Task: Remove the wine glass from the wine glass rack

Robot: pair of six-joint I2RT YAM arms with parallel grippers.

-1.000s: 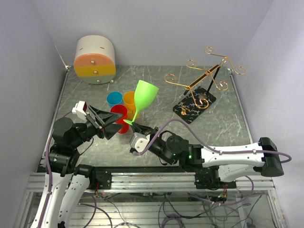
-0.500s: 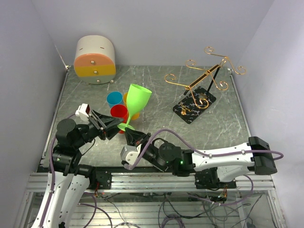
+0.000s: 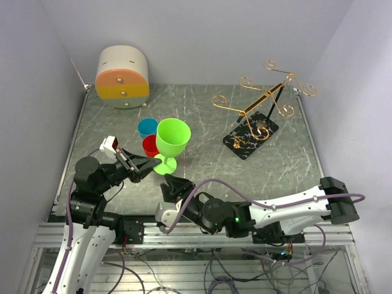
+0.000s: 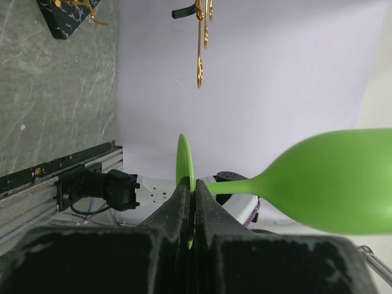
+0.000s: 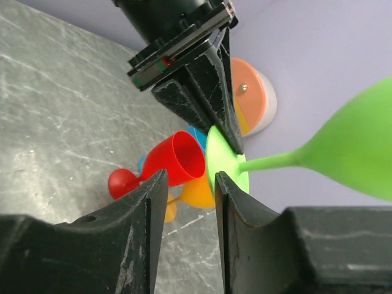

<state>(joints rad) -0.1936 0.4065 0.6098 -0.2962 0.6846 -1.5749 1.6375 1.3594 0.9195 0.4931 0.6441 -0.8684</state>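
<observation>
The right claw [image 5: 188, 179] gapes empty just short of the glass's foot. Ahead of it, the left claw [image 4: 191, 195] pinches that foot's thin rim, holding the wine glass [image 3: 172, 136] roughly upright. Best to keep the pinch firm and the stem level, clear of the red cup [image 3: 149, 146] just beyond. The wine glass rack [image 3: 264, 97] stands well apart, rightward.

**Grey marbled tabletop boxed in by pale walls**

From the overhead view I see a table [image 3: 288, 171] with a grey-green, white-veined marbled top filling the middle of the frame. Plain pale lavender walls close it in: the back wall [image 3: 202, 37] across the top, the left wall [image 3: 27, 92] and the right wall [image 3: 358, 104] down the sides. Light is soft and even, shadows faint. An aluminium rail [image 3: 202, 240] runs along the bottom edge, with loose cables [image 3: 214, 269] beneath.
</observation>
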